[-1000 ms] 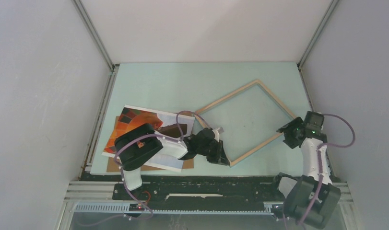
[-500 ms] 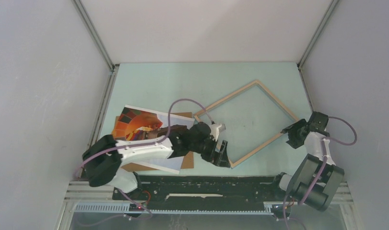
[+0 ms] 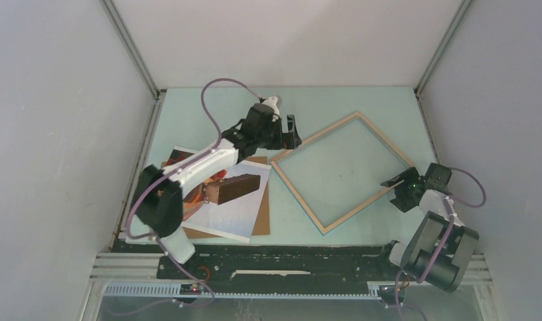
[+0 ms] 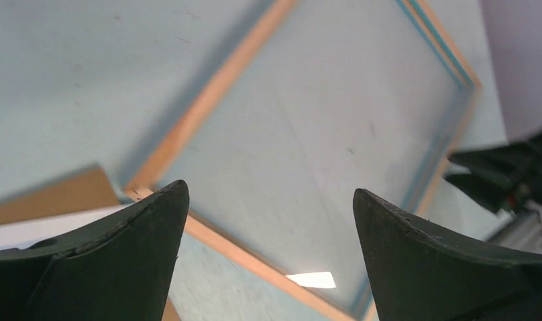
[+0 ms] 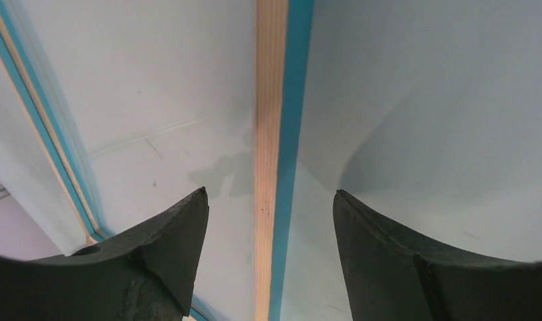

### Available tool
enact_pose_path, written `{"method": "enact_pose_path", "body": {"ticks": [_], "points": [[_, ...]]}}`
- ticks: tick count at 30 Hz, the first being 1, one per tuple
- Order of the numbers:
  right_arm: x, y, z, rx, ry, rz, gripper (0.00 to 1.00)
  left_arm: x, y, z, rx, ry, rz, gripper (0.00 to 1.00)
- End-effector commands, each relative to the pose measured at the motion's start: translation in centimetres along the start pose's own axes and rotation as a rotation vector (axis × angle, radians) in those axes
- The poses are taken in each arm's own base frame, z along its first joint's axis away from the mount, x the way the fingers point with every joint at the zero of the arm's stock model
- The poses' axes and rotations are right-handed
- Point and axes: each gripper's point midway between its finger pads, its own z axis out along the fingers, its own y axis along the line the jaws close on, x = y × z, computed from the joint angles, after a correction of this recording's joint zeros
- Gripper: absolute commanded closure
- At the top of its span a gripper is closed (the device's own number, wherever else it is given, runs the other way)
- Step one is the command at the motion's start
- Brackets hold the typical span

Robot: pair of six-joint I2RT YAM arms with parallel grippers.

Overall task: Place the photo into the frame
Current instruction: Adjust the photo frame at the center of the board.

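The frame (image 3: 315,137) lies flat on the table, turned like a diamond, light wood up. The photo (image 3: 236,212) rests to its left on a brown backing board (image 3: 260,221), partly under my left arm. Its white corner (image 4: 47,224) shows in the left wrist view. My left gripper (image 3: 292,132) hovers open over the frame's far-left edge (image 4: 214,80), nothing between the fingers (image 4: 269,187). My right gripper (image 3: 393,190) stands open at the frame's near-right edge. That wood-and-blue rail (image 5: 273,100) runs between the right gripper's (image 5: 269,191) jaws, untouched.
White walls close in the table on three sides, with metal rails (image 3: 138,167) along the left edge. The black mounting bar (image 3: 288,257) runs along the near edge. The right arm's base (image 3: 435,264) sits at the near right corner.
My left gripper opened at the frame's near corner, then swung up and away to the frame's far-left edge. The right gripper opened wider and lowered slightly.
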Motion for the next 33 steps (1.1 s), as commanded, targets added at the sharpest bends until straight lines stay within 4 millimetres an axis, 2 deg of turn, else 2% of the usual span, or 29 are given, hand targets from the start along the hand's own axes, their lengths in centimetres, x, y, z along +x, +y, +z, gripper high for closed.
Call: {"method": "enact_pose_path", "body": {"ticks": [1,3,7,10,14,21,25,30,33], "points": [[-0.3,2.2,-0.3,-0.1,-0.02,-0.063,0.24,-4.6,3.9,3.8,-0.123,-0.051,-0.038,0.0],[0.0,2.2,0.0,-0.104,-0.005,-0.066,0.23,-4.9,4.0,6.1,-0.083,-0.009,-0.048,0.0],[0.5,2.1,0.6,-0.107,0.022,-0.062,0.24,-3.4,4.0,10.4,-0.042,0.102,-0.066,0.04],[0.6,2.4,0.9,-0.123,0.032,-0.06,0.24,-1.8,3.4,12.4,0.011,0.157,-0.096,0.05],[0.4,2.8,1.3,-0.126,0.034,-0.061,0.25,0.4,2.4,13.4,0.056,0.221,-0.137,0.08],[0.4,4.1,2.0,-0.123,0.082,-0.088,0.27,4.3,-0.2,13.4,0.112,0.325,-0.179,0.1],[0.1,5.5,2.6,-0.137,0.078,-0.11,0.27,5.5,-2.5,11.9,0.174,0.335,-0.185,0.12],[-0.3,8.3,3.5,-0.159,0.11,-0.168,0.28,6.5,-4.6,9.6,0.236,0.337,-0.192,0.12],[-1.1,9.5,4.4,-0.149,0.127,-0.198,0.29,7.7,-4.7,8.4,0.246,0.35,-0.184,0.12]]}}
